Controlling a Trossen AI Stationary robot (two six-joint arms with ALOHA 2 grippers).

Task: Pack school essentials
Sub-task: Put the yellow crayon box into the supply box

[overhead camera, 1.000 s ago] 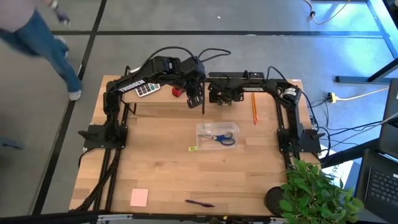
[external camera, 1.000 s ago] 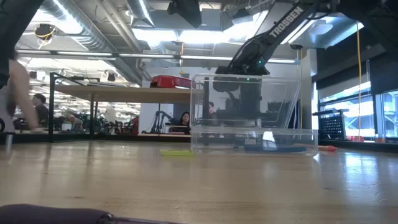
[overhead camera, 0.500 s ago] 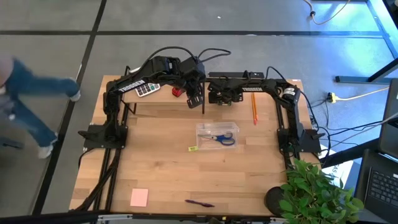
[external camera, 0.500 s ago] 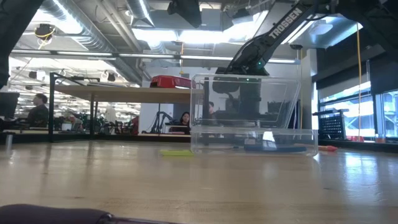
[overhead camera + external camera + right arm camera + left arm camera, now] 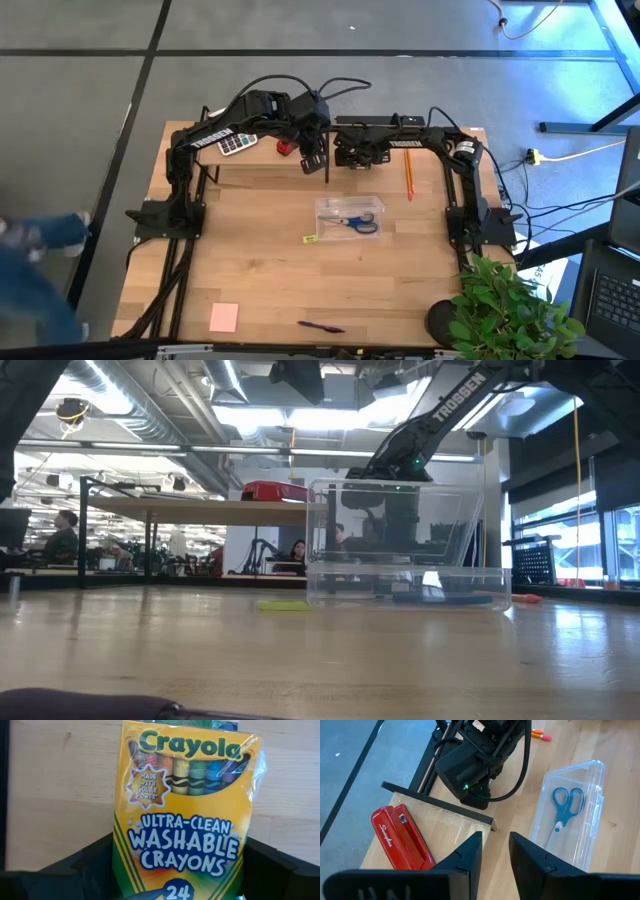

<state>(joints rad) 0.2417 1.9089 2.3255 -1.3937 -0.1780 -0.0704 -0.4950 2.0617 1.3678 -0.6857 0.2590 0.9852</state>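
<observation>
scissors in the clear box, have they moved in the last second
No. In the high view the scissors lie in the same spot inside the clear box, which sits just as far from the yellow block as before.

We look straight down over the whole surface; our low camera, level, shares the clear box with it

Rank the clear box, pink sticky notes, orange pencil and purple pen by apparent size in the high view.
1. Clear box
2. Pink sticky notes
3. Orange pencil and purple pen: both thin and of similar length, too close to rank.
</observation>
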